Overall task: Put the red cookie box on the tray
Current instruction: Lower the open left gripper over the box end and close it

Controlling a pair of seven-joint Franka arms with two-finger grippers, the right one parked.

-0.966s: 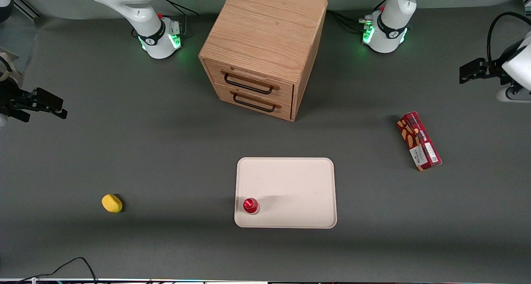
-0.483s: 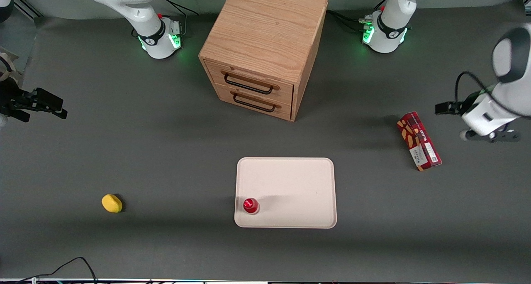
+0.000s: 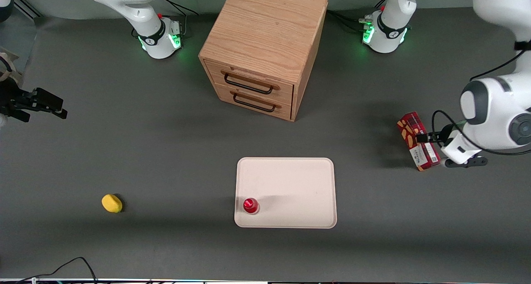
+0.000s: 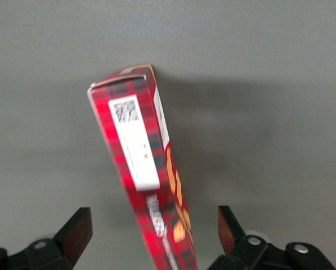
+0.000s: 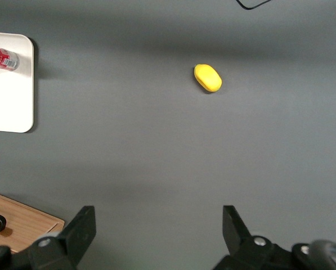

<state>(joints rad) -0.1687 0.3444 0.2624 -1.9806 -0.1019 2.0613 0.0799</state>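
The red cookie box (image 3: pixel 408 128) stands on its long narrow side on the dark table toward the working arm's end, well apart from the tray (image 3: pixel 290 180). It is long and narrow, with cookie pictures and a white label panel (image 4: pixel 137 140). My left gripper (image 4: pixel 153 225) hovers over the box's middle, open. One finger (image 4: pixel 77 230) stands on each side of the box with a gap between finger and cardboard. In the front view the white wrist (image 3: pixel 458 149) covers part of the box. The pale cream tray sits in front of the drawer cabinet, nearer the front camera.
A small red-capped bottle (image 3: pixel 250 205) rests on a corner of the tray. A wooden two-drawer cabinet (image 3: pixel 261 47) stands mid-table. A yellow lemon-like item (image 3: pixel 112 203) lies toward the parked arm's end. A black cable (image 3: pixel 79 263) curls at the table's front edge.
The left arm has swung in from the table's edge and come down over the cookie box. The box, tray and other items have not moved.
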